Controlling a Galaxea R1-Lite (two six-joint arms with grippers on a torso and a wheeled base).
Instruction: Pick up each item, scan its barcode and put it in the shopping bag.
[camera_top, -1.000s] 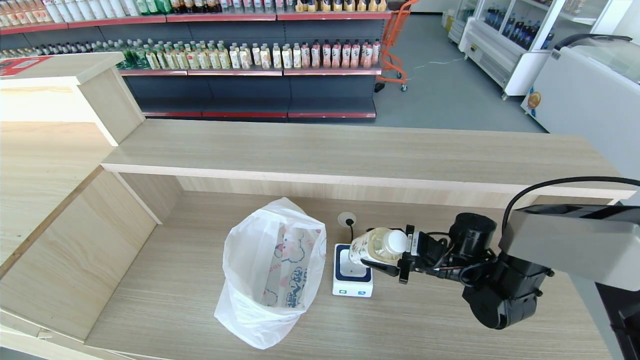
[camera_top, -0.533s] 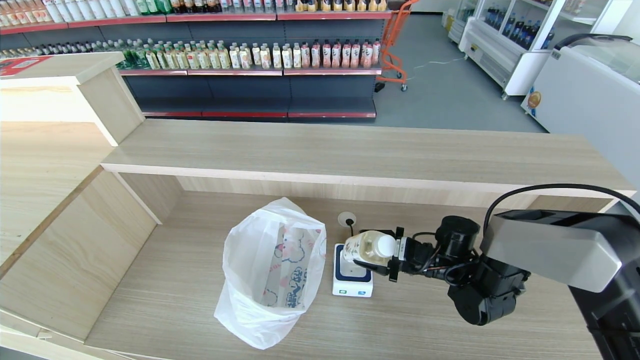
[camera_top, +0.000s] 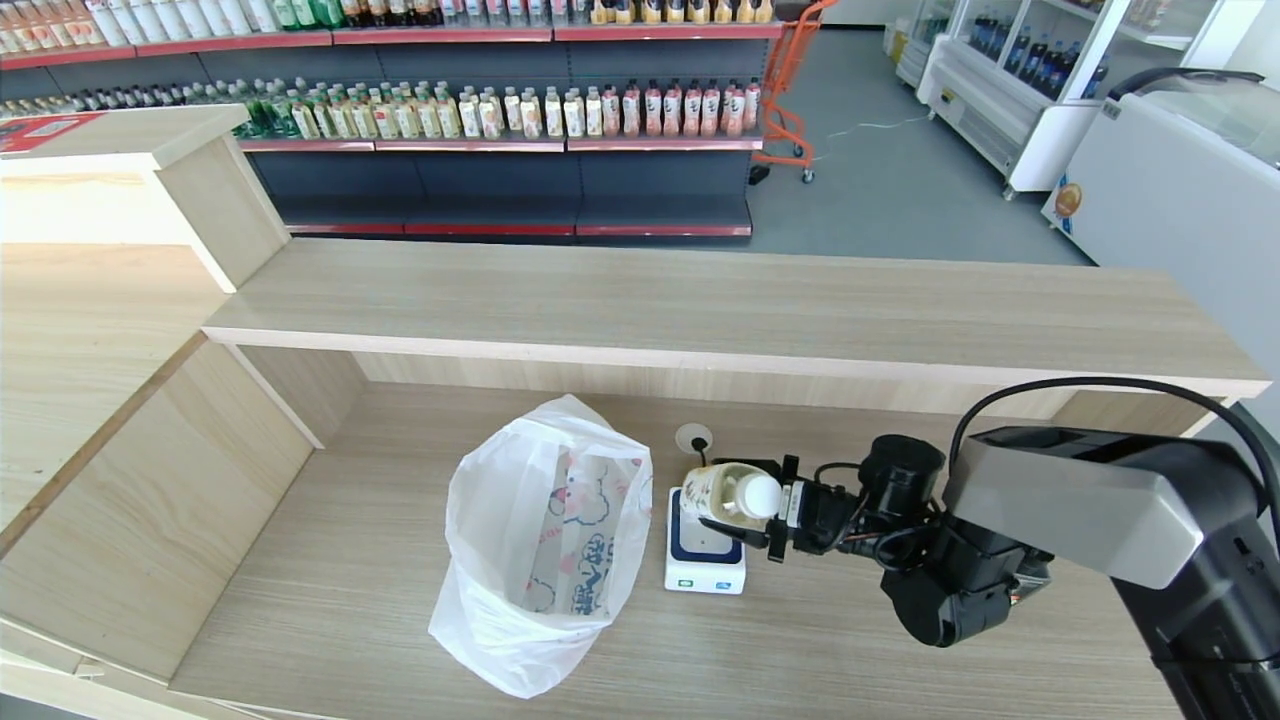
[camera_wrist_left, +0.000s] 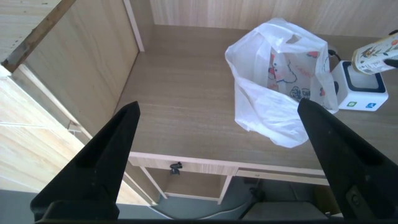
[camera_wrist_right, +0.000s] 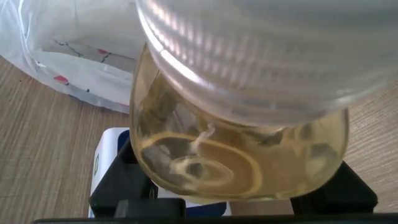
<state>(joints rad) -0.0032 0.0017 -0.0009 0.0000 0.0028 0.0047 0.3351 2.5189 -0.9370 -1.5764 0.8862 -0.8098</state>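
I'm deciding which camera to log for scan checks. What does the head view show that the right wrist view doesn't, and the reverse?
Head view alone: the right tool shut on the bottle, the white cap, the lettering printed on the open bag, and the drink shelves behind the counter. Right wrist view alone: a close look through the bottle's clear wall at the yellowish liquid. Both: the bottle held over the scanner, with the shopping bag beside it.

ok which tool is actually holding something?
The right tool, shut on the pale-yellow bottle above the scanner. The left tool is open and empty, well clear of the shopping bag.
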